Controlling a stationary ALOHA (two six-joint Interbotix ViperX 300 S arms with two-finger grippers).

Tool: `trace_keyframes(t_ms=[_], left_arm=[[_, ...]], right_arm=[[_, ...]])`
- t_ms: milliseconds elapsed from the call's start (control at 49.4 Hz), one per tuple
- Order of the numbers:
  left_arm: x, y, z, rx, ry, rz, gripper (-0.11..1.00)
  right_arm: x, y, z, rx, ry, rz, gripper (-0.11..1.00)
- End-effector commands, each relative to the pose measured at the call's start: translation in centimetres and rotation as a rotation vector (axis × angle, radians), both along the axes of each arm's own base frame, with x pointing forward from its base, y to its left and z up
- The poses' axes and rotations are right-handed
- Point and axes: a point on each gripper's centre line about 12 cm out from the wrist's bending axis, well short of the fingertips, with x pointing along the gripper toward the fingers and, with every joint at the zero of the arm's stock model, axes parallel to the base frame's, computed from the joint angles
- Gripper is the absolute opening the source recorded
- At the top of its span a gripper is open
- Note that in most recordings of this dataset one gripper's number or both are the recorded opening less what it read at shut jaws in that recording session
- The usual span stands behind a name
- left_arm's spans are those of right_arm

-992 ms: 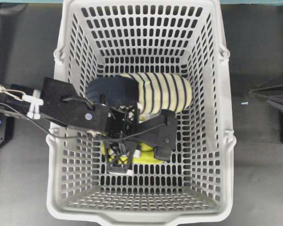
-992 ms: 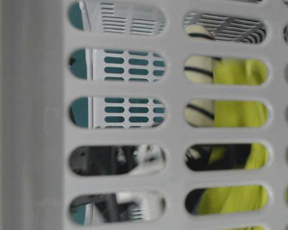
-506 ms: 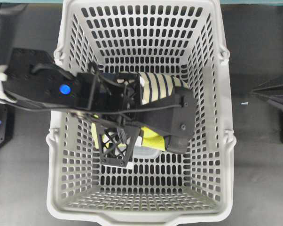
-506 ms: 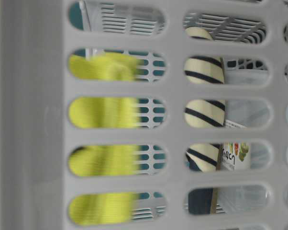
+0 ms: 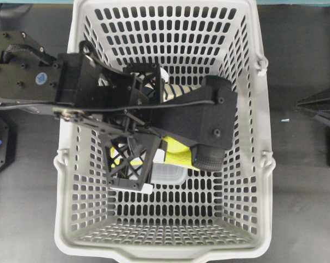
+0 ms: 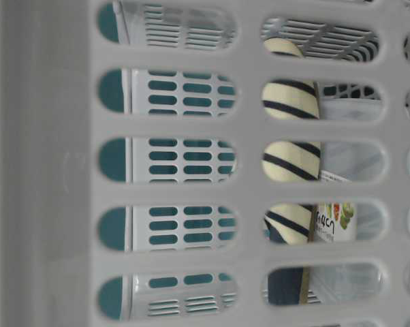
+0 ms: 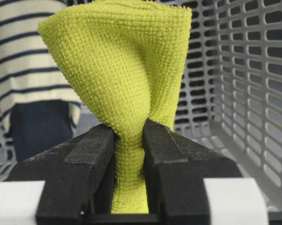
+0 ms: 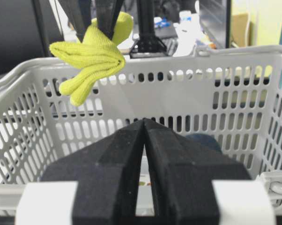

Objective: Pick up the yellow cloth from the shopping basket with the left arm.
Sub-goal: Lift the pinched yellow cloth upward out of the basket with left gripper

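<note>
The cloth (image 7: 120, 70) is a bright yellow-green with a bumpy woven texture, pretty loud next to everything else. The basket (image 5: 252, 164) is light grey plastic, full of rows of slots. The slipper (image 6: 290, 160) is cream with thin navy stripes and a solid navy inside. The left gripper (image 7: 129, 140) is matte black with white tags, its finger (image 5: 129, 164) a black lattice. The right gripper (image 8: 144, 136) is black with white tags too. The package (image 6: 334, 221) is clear, with a white label printed in green and red.
</note>
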Motion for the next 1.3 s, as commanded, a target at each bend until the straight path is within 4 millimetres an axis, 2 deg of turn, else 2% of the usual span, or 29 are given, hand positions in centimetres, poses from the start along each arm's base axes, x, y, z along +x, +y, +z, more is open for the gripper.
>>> trace_keyframes(t_ms=[0, 445, 972, 1134, 1275], left_arm=[[-0.6, 0.4, 1.6, -0.001, -0.038, 0.005, 0.14], [-1.0, 1.4, 2.8, 0.017, -0.071, -0.008, 0.14], [-1.1, 2.3, 3.0, 0.023, -0.077, 0.002, 0.14], [-1.8, 2.3, 3.6, 0.019, -0.102, 0.005, 0.14], [-3.5, 2.6, 4.4, 0.015, -0.158, 0.009, 0.14]], right_arm=[[0.1, 0.0, 0.6, 0.005, -0.020, 0.001, 0.00], [0.0, 0.0, 0.8, 0.005, -0.031, 0.001, -0.01], [0.0, 0.0, 0.8, 0.005, -0.026, 0.000, -0.01], [-0.1, 0.0, 0.8, 0.005, -0.028, 0.001, -0.01], [-0.1, 0.0, 0.8, 0.005, -0.031, 0.001, -0.01]])
